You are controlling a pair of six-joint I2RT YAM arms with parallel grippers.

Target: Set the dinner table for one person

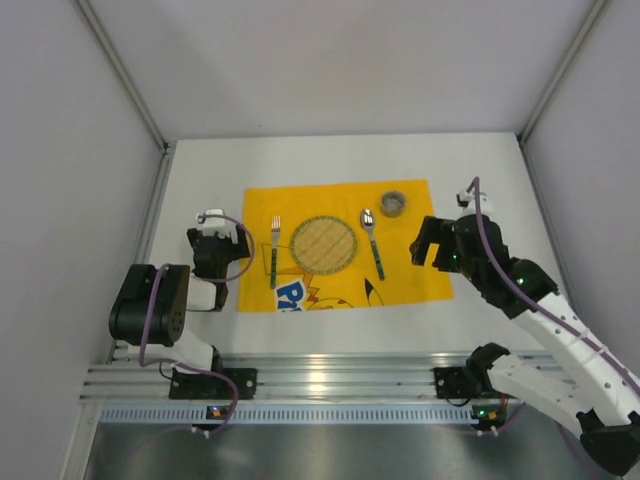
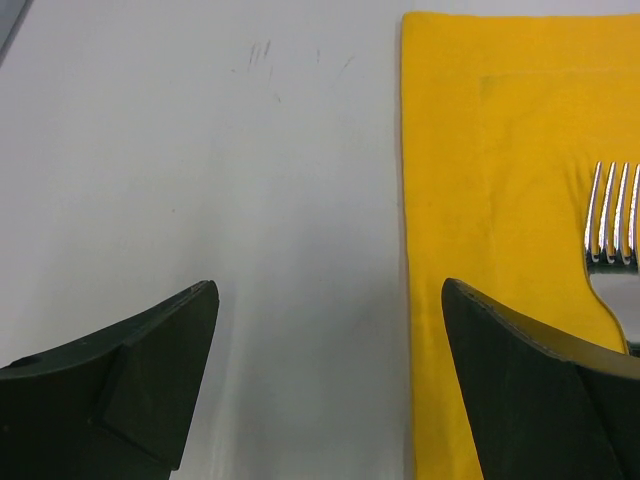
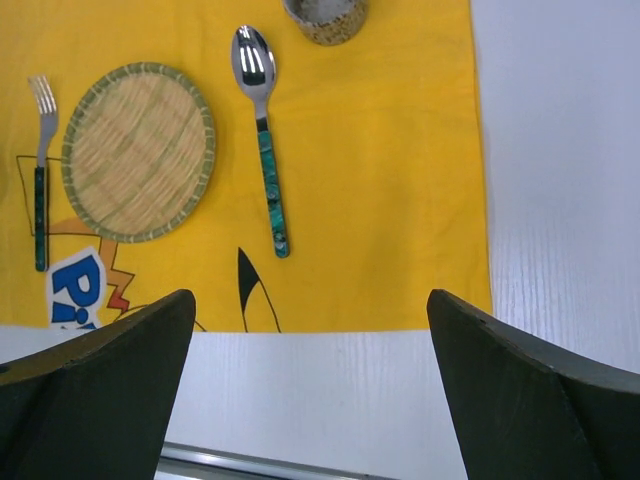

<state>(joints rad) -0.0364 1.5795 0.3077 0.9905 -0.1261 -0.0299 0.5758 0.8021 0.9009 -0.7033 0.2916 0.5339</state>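
Left gripper, jaws wide, nothing held, over bare dinner table just off yellow mat's left edge. Right gripper also wide, empty, by mat's near-right corner. Mid-table on mat: fork, woven plate, spoon, small cup farther back. We judge setting approx. done; only pulling arms back is left.

on mat: fork left | plate centre | spoon right | cup behind
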